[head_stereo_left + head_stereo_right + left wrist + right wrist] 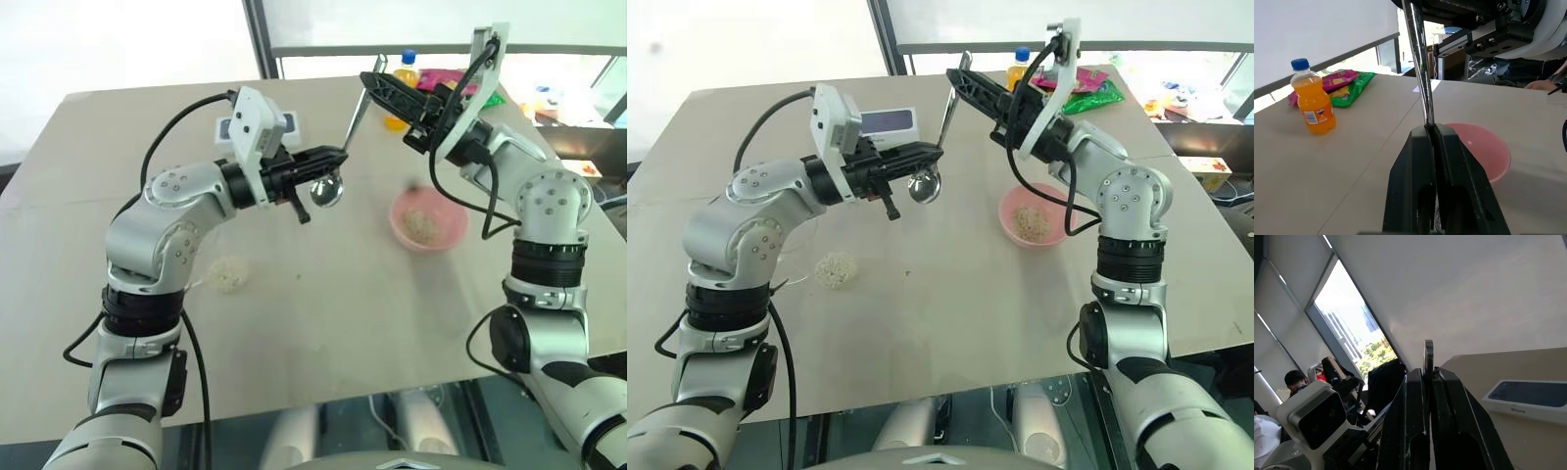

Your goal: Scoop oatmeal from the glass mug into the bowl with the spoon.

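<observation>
Slim shiny silver metal spoon: held above the table, oval bowl down, empty and mirror-bright. Left gripper clamped low on the thin handle; right gripper clamped at its upper end. Small round pink bowl: holds pale flaky oatmeal.

Spoon handle top cut off by frame edge, lower part hidden between left gripper fingers. Bowl near side hidden behind them.
</observation>
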